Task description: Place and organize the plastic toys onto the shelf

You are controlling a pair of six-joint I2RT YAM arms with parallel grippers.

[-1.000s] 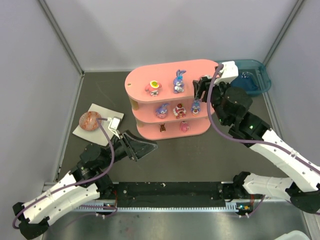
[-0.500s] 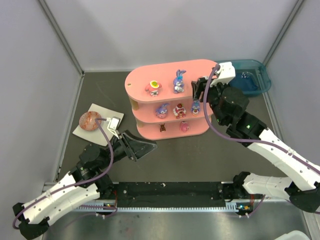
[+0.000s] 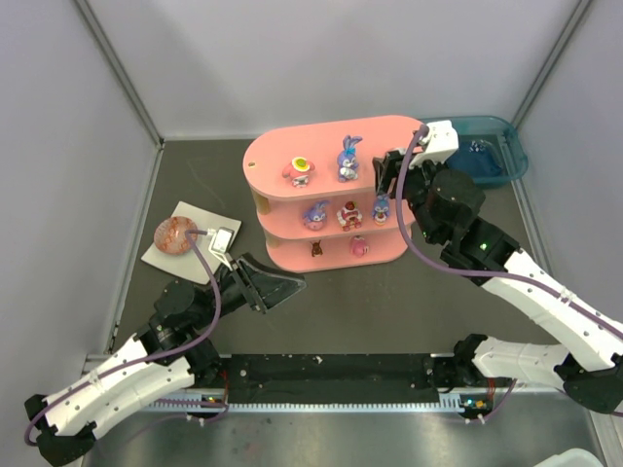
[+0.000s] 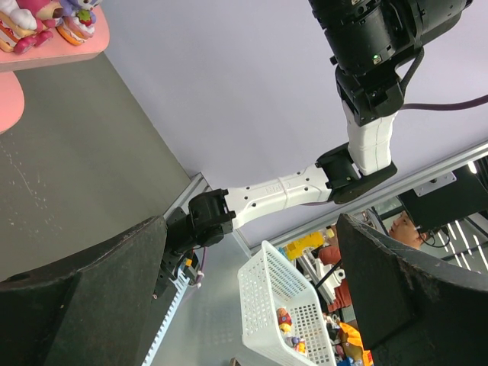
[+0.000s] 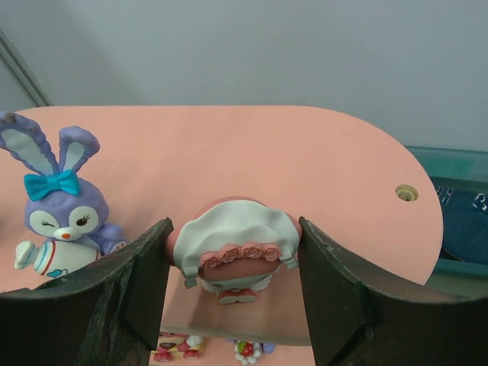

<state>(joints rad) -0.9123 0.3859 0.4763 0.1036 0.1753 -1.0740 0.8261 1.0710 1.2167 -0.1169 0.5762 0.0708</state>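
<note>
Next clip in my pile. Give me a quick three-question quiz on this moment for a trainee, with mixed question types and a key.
1. True or false: the left tool is holding a toy.
2. What does the right tool grip? A) a purple bunny B) a pink-and-white toy with a row of roses C) a speckled ball
3. In the top view, how many toys stand free on the top tier of the shelf?

Key:
1. False. It is open and empty.
2. B.
3. Two: the pink toy with a yellow top and the purple bunny.
</note>
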